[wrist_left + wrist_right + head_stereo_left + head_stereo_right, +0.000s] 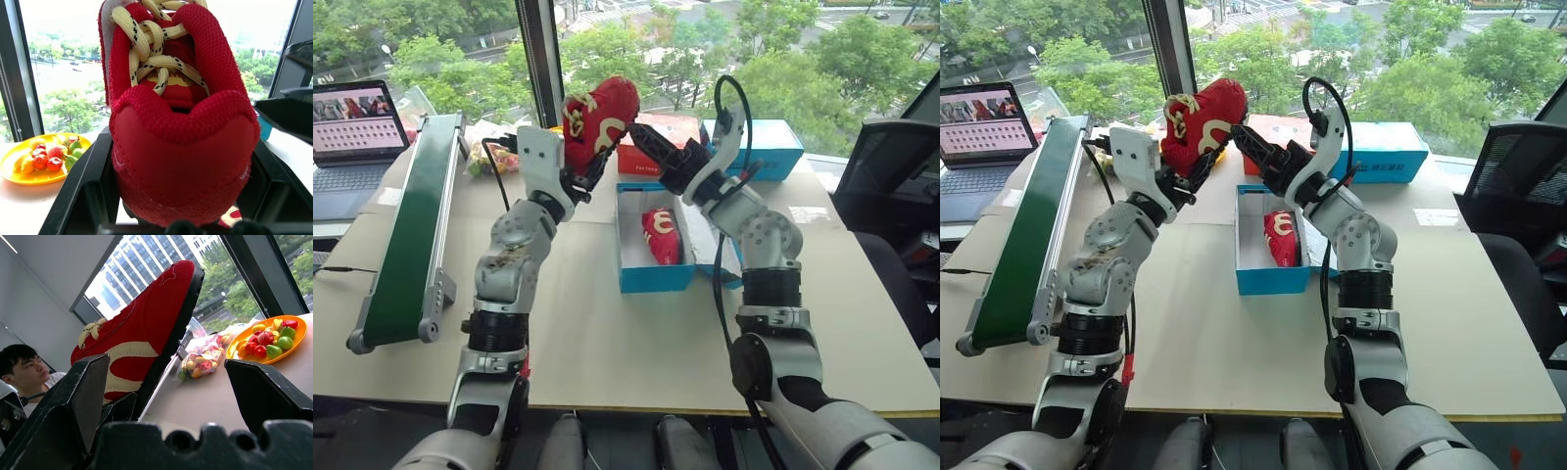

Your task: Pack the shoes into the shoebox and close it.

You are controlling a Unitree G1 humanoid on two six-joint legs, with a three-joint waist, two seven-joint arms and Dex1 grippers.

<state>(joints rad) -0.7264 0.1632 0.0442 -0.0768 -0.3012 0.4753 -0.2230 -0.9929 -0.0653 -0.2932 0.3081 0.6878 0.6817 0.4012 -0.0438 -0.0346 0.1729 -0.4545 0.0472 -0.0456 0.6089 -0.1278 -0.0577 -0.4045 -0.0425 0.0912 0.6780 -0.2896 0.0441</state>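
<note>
Left eye view has the left gripper point(590, 174) clamped round the heel of a red shoe point(599, 117), toe pointing up; just right of it the right gripper point(644, 139) sits with fingers spread wide, tips nearly at the shoe, holding nothing; below and right of both, the open blue shoebox point(654, 276) has the second shoe point(661, 235) lying inside.

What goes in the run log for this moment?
left tool: holds raised shoe | right tool: open beside it | shoebox: open, one shoe inside

Pale table point(607, 343), open shoebox point(654, 277), conveyor point(406, 235), laptop point(352, 122)
</note>
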